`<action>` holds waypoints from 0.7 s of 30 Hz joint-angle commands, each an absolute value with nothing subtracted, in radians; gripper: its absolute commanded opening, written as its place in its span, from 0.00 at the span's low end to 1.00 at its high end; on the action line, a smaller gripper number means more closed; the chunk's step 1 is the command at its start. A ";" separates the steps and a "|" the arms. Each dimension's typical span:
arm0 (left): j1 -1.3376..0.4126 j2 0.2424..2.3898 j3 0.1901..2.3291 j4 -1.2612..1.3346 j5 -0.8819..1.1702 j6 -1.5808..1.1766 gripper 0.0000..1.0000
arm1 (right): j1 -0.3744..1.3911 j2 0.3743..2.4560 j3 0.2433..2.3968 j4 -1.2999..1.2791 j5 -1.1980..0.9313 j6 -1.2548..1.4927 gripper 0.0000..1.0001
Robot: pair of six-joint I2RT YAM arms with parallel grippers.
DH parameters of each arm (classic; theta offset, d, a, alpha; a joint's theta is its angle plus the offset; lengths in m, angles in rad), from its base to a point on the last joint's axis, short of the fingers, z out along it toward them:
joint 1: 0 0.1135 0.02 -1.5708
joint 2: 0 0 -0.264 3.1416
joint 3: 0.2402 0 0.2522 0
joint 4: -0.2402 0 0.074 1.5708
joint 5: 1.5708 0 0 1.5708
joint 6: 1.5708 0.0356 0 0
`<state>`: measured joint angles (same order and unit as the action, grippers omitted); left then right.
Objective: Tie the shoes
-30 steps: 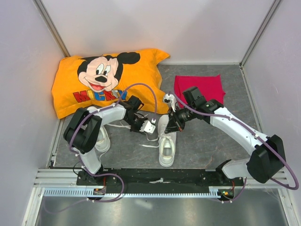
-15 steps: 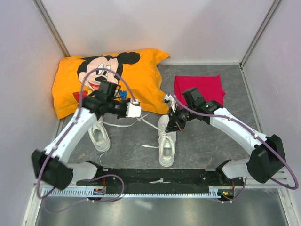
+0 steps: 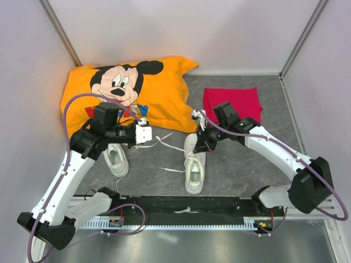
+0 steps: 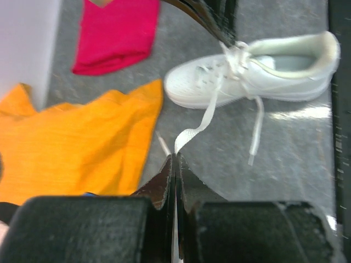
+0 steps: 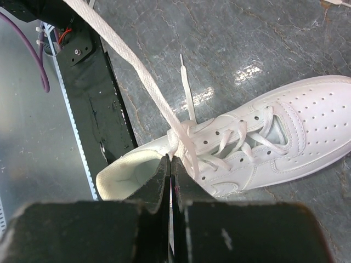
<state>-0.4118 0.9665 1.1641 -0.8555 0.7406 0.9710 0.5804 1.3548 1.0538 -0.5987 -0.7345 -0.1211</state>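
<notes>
Two white sneakers lie on the grey floor: the right shoe [image 3: 194, 167] in the middle and the left shoe [image 3: 116, 157] beside my left arm. My left gripper [image 3: 149, 133] is shut on a lace [image 4: 211, 109] of the right shoe [image 4: 258, 74] and holds it stretched out to the left, away from the shoe. My right gripper [image 3: 199, 146] is shut on the laces at the crossing over the tongue [image 5: 178, 139] of the right shoe [image 5: 247, 148]. A taut lace [image 5: 126, 60] runs from there up and to the left. Another lace end [image 3: 174, 170] lies loose on the floor.
An orange Mickey Mouse pillow [image 3: 123, 93] lies at the back left, close behind my left gripper. A red cloth [image 3: 233, 101] lies at the back right. The black base rail [image 3: 186, 204] runs along the near edge. Walls close in on both sides.
My left gripper has swung from beside the right shoe up and to the left, drawing the lace out. My right gripper has stayed at the shoe's lace crossing.
</notes>
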 commanded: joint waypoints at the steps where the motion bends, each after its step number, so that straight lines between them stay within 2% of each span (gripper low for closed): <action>1: -0.414 0.962 1.149 -1.099 0.793 1.078 0.02 | 0.580 1.336 1.072 -0.572 -0.724 -0.141 0.00; 7: -0.492 0.985 1.193 -1.268 0.910 1.183 0.01 | 0.577 1.345 1.069 -0.572 -0.713 -0.152 0.00; 10: -0.618 1.032 1.213 -1.284 0.949 1.161 0.02 | 0.577 1.353 1.071 -0.566 -0.712 -0.150 0.00; 11: -0.703 1.051 1.218 -1.279 0.940 1.158 0.02 | 0.577 1.354 1.072 -0.565 -0.713 -0.150 0.00; 14: -0.814 1.109 1.224 -1.221 0.939 1.114 0.02 | 0.574 1.355 1.080 -0.563 -0.715 -0.152 0.00; 21: -0.957 1.291 1.334 -1.008 0.969 0.987 0.02 | 0.574 1.355 1.100 -0.552 -0.726 -0.153 0.00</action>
<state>-0.8909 1.2133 1.2396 -1.1641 0.9077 1.0832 0.5777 1.3560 1.0546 -0.5884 -0.7132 -0.1364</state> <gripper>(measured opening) 0.022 0.007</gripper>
